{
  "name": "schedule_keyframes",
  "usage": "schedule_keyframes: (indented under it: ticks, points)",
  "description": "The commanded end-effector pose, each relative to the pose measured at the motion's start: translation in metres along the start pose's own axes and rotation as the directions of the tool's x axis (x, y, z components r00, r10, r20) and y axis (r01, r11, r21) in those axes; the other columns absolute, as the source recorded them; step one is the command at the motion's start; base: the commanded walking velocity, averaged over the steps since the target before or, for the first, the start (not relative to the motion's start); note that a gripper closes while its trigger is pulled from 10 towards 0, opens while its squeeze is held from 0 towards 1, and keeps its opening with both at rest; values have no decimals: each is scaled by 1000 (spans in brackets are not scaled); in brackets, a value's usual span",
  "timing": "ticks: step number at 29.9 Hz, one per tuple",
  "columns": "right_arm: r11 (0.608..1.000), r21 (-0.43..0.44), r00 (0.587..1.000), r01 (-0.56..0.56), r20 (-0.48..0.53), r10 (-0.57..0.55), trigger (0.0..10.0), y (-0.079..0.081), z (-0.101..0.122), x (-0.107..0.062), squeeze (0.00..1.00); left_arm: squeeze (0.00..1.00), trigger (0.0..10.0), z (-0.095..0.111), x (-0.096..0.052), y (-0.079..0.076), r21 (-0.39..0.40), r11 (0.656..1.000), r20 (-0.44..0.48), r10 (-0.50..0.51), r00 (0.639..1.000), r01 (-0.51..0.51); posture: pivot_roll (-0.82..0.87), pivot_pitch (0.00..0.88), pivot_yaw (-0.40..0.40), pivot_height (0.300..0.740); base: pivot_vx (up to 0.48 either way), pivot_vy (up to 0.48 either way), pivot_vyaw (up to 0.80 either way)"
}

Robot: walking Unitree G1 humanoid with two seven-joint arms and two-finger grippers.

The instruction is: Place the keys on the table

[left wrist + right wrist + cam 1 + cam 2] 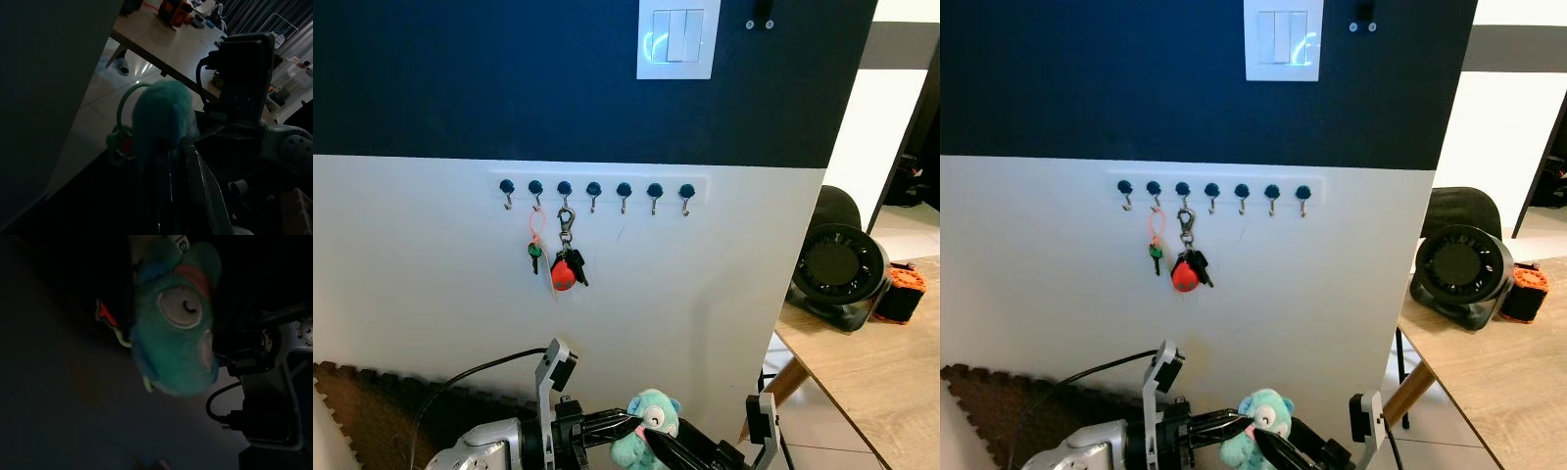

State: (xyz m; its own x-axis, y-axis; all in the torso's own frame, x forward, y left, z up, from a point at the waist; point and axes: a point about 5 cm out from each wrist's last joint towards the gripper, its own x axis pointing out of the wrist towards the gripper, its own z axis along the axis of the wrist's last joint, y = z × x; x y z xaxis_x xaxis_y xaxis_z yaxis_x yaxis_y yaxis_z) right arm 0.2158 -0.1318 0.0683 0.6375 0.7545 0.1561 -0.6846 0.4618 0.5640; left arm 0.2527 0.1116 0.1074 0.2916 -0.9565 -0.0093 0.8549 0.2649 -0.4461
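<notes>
at lower centre: teal plush keyring (648,419), pinched between the left gripper (628,423) and right gripper (651,437) tips.
cut off: both arms by the bottom edge.
right: wooden table (876,377).
wrist views: dark; keys hard to make out.
upper centre: hook rack (597,188).

Hook rail (597,187) on wall, below light switch (676,37). Two key bunches (566,262) hang from left hooks. Table (876,377) to right, fan (839,264) on it. Plush toy (647,424) low, between grippers.
</notes>
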Motion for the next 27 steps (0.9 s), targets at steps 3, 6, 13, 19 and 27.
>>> schedule_keyframes:
  ticks: [3,6,13,19,27]
  points:
    - [999,37,999,-38,16,38,0,5,1,7,0,0,0,9,3,-1,25,1000,23,-14,1000,13,65,0,20,740,0,0,0]
    - [998,50,999,-41,27,40,0,6,2,7,0,0,0,9,3,-1,25,1000,22,-13,1000,13,65,0,20,740,0,0,0]
    - [995,75,998,-62,29,60,0,9,1,8,0,0,0,9,2,1,54,998,16,11,1000,-12,65,0,22,740,0,0,0]
    - [995,78,997,-69,34,67,0,10,1,10,0,1000,7608,10,3,5,51,997,30,56,998,-57,64,0,23,740,0,0,0]
    - [995,75,998,-61,40,58,0,9,1,9,0,1000,10000,10,1,7,55,996,16,66,998,-66,65,0,24,740,0,0,0]
